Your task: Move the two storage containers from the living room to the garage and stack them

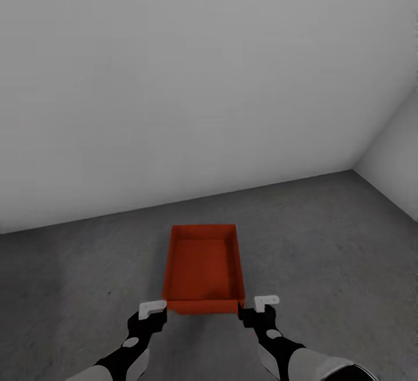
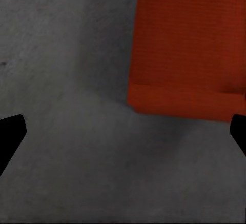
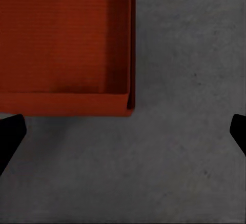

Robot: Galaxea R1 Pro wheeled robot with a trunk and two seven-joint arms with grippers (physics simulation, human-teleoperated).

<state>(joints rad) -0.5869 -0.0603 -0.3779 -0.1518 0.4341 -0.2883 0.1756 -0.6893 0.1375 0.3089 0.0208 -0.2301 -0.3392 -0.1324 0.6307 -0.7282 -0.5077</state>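
One orange-red storage container [image 1: 203, 268] rests open side up on top of the other on the grey concrete floor [image 1: 325, 241] of the garage, just ahead of my arms. My left gripper [image 1: 153, 308] hovers open beside its near left corner, apart from it. At the near right corner my right gripper [image 1: 266, 301] is also open. In the left wrist view the container [image 2: 189, 44] lies beyond the gripper [image 2: 123, 134], whose spread fingers have bare floor between them. The right wrist view shows the container [image 3: 61, 39] past that gripper [image 3: 123, 134], nothing between the fingers. The other container is mostly hidden under the top one, and the living room is out of view.
A plain pale grey wall [image 1: 191, 90] stands close behind the container, and a second wall [image 1: 395, 154] meets it in a corner at the right. Bare concrete lies on both sides of the container.
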